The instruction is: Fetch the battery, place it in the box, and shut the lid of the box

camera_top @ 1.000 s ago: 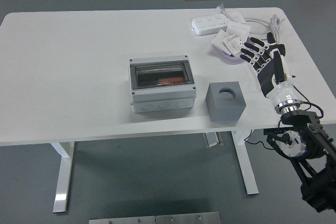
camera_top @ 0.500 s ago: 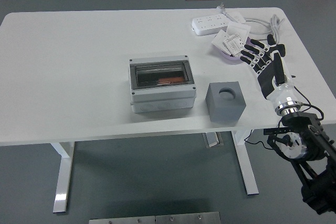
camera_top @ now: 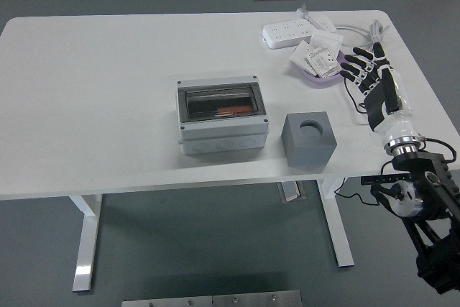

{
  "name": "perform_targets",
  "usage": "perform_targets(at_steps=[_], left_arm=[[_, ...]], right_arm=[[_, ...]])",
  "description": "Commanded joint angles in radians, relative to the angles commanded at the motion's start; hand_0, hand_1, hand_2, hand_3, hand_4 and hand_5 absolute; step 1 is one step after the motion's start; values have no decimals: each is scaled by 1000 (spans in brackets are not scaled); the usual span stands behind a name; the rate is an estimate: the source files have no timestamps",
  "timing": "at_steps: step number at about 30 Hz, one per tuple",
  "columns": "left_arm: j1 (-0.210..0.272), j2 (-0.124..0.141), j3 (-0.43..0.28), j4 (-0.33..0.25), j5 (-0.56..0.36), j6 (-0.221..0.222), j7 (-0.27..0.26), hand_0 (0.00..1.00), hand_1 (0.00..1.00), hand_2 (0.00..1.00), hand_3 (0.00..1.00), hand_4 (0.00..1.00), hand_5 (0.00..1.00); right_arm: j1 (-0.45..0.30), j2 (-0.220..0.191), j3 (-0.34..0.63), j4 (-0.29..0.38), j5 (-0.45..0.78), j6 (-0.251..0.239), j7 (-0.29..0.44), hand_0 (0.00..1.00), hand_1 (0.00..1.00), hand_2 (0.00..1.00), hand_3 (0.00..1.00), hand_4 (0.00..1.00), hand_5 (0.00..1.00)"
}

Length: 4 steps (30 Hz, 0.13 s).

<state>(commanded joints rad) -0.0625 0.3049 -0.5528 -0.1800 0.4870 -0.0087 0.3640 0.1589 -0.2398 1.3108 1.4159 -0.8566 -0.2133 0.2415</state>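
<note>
A grey-white box (camera_top: 222, 115) with a dark see-through lid lying shut sits mid-table; something orange (camera_top: 231, 111) shows through the lid. My right hand (camera_top: 365, 70) hovers over the table's right side, its fingers spread and holding nothing, just right of a purple dish (camera_top: 317, 78) that holds white packets (camera_top: 316, 57). The hand is well right of the box. I cannot tell which item is the battery. My left arm is out of view.
A grey cube with a round hole on top (camera_top: 310, 139) stands right of the box near the front edge. A white power strip (camera_top: 289, 32) with its cable (camera_top: 356, 29) lies at the back right. The table's right edge (camera_top: 424, 98) runs beside my hand.
My right hand has shifted to the right and slightly back, away from the dish, its fingers still spread. The box and cube have not moved.
</note>
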Motion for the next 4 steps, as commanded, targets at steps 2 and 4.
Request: perform_targets(at_steps=[2, 4], left_arm=[[-1, 1, 1, 0, -2, 0, -1, 573, 587, 504, 555, 523, 2], [-1, 1, 2, 0, -4, 0, -1, 573, 587, 504, 555, 523, 2]], right_arm=[[-1, 1, 3, 5, -44, -23, 4, 724, 657, 651, 642, 843, 744], [-2, 0, 4, 7, -81, -35, 5, 724, 657, 651, 642, 843, 744]])
